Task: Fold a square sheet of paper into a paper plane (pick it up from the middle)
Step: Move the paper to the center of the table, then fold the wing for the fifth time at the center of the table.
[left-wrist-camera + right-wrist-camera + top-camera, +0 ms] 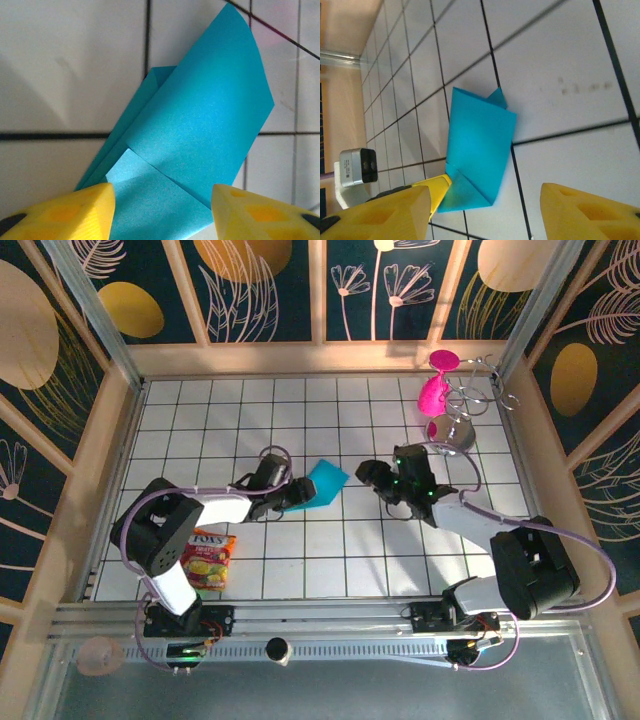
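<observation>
Overhead view. The left gripper points toward the right gripper. The partly folded turquoise paper sits between them, one end at the left gripper's fingertips and its far corner just short of the right gripper. A red-and-yellow snack packet lies in front and to the left of the left gripper. Pink goblets, a wire rack and a metal cup stand behind the right gripper, on the gridded table.

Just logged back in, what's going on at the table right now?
The square sheet of paper lies partly folded on the tiled table, with flaps creased over. The left gripper has a finger on either side of the paper's near end; whether it pinches is unclear. The right gripper hangs open and empty close by, not touching. No finished plane yet.
</observation>
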You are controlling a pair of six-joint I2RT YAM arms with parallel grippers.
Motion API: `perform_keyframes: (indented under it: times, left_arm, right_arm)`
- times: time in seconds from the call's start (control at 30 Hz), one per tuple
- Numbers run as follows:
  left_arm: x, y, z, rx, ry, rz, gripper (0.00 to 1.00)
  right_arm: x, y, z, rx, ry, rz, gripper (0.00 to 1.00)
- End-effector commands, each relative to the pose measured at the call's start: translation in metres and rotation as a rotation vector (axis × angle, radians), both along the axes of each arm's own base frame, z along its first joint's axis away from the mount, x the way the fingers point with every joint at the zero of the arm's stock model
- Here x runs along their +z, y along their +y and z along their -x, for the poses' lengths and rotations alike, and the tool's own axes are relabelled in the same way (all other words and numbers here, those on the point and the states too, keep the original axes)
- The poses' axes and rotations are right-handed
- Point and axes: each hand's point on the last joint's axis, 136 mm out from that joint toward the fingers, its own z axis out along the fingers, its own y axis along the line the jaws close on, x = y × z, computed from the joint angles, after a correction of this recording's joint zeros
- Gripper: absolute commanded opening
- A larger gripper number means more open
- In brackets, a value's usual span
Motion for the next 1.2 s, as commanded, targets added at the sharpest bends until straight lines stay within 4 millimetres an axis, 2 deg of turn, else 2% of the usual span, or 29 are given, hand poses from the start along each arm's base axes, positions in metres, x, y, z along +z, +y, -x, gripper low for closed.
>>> perform_keyframes:
  times: [0.0,0.17,0.4,0.8,0.9,1.17]
  left_arm:
    - [-0.013,-0.018,0.036,-0.009,0.154,0.067,0.48]
    - [-0.021,-0.017,0.041,0.088,0.228,0.085,0.37]
    - [-0.026,-0.013,0.042,0.166,0.280,0.109,0.38]
    - [-0.028,-0.017,0.048,0.186,0.334,0.156,0.42]
    - [-0.029,-0.016,0.051,0.187,0.346,0.169,0.42]
    - [-0.028,-0.011,0.052,0.193,0.353,0.206,0.43]
  right_arm:
    - [-0.003,0.007,0.014,-0.043,0.064,-0.055,0.59]
    - [-0.013,0.027,0.037,-0.049,0.149,-0.121,0.57]
    - [-0.030,0.045,0.058,-0.055,0.239,-0.168,0.56]
    - [-0.046,0.064,0.055,0.007,0.286,-0.162,0.52]
    - [-0.049,0.065,0.053,0.008,0.291,-0.150,0.45]
    - [-0.063,0.059,0.051,-0.020,0.327,-0.093,0.41]
